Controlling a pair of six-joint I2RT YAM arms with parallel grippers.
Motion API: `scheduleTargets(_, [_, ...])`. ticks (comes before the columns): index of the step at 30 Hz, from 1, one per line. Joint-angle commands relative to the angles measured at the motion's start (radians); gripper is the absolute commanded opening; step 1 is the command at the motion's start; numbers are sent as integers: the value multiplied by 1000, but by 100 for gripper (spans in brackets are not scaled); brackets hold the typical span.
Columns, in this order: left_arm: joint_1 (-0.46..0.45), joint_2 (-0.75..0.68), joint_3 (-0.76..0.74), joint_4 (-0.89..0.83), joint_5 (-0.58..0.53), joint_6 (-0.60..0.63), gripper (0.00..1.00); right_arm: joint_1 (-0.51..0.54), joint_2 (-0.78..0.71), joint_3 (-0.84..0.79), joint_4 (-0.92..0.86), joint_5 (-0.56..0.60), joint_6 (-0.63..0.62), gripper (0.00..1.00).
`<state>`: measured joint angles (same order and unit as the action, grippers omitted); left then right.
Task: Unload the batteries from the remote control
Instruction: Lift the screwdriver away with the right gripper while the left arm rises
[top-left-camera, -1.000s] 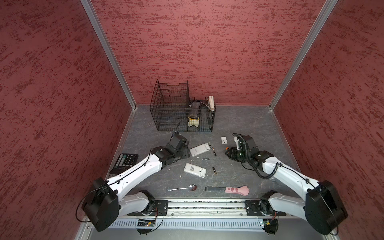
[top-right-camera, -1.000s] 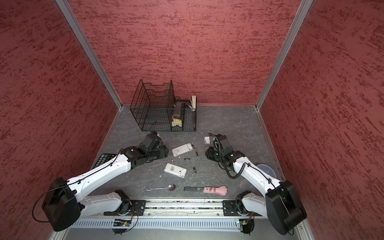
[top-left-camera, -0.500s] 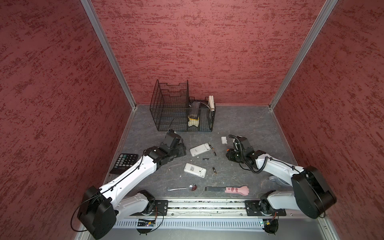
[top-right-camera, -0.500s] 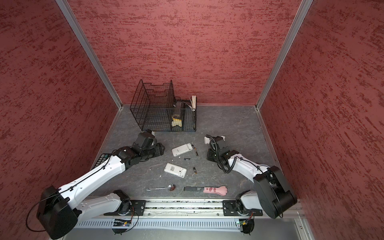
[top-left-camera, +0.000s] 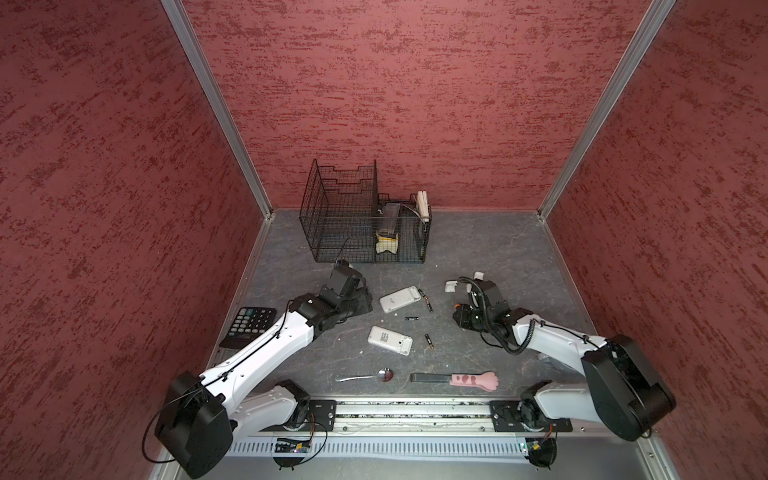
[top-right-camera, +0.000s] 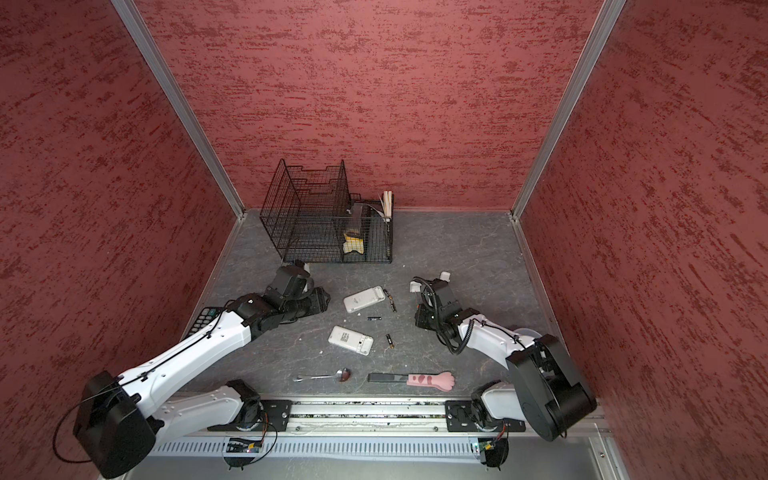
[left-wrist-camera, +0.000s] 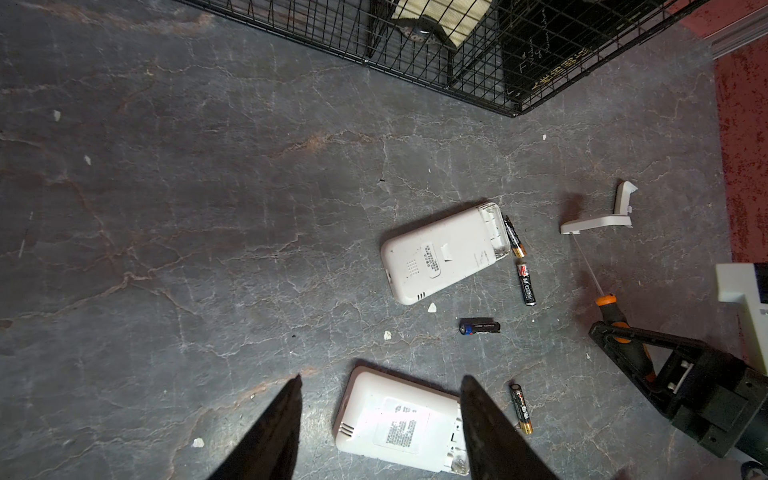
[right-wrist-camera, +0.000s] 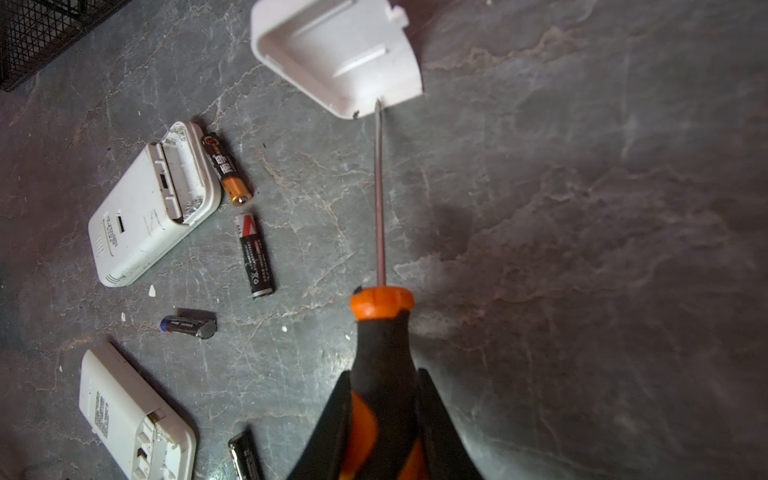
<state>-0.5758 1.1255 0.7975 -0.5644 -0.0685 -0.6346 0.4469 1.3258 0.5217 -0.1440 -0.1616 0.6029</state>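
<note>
- Clamps the right gripper (right-wrist-camera: 383, 372) on the black-and-orange handle of the screwdriver (right-wrist-camera: 380, 316), fingers pressed against both sides of it.
- Points the screwdriver shaft away from the wrist, with the tip meeting the rim of a white battery cover (right-wrist-camera: 336, 54) whose hollow inside faces the right wrist view.
- Holds the left gripper (left-wrist-camera: 381, 376) with fingers apart and nothing between them. Sits just left of the far remote (top-left-camera: 400, 299) in both top views, not touching it.
- Lying loose on the grey table (top-left-camera: 498, 249), between the two grippers and outside both remotes: four batteries (top-left-camera: 429, 306).
- Just beside the open end of the far remote: the gold-tipped battery (right-wrist-camera: 226, 169).
- Roughly in line beyond that, clear of the remote: the red-marked battery (right-wrist-camera: 254, 255).
- Crosswise between the two remotes: the blue-ended battery (right-wrist-camera: 189, 325).
- Next to the open end of the near remote (top-left-camera: 390, 340): the fourth battery (left-wrist-camera: 521, 408).
- Both remotes face down, the far one with its compartment open and bare, the near one with its compartment open too.
- Just beside the first cover: a second white cover (left-wrist-camera: 625, 197).
- At the back wall: a black wire basket (top-left-camera: 332, 224).
- Along the left edge, partly under the left arm: a calculator (top-left-camera: 251, 326).
- Near the front rail: a spoon (top-left-camera: 365, 376) and a pink paw-shaped tool (top-left-camera: 473, 380).
</note>
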Motion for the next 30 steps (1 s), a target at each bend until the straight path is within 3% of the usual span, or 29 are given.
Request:
scheduleTargets(1, [5,4,-13,21,10,-4,61,-5,-20,-2,-4,-3,9,0])
scheduleTargets(18, [7,-25,-56,35,13,-18,61,-5,-48,80,-70,11,6,0])
scheduleTargets(30, [7,-43,-81,38,18,-26,61,16,-136,-45,-56,-35,59,0])
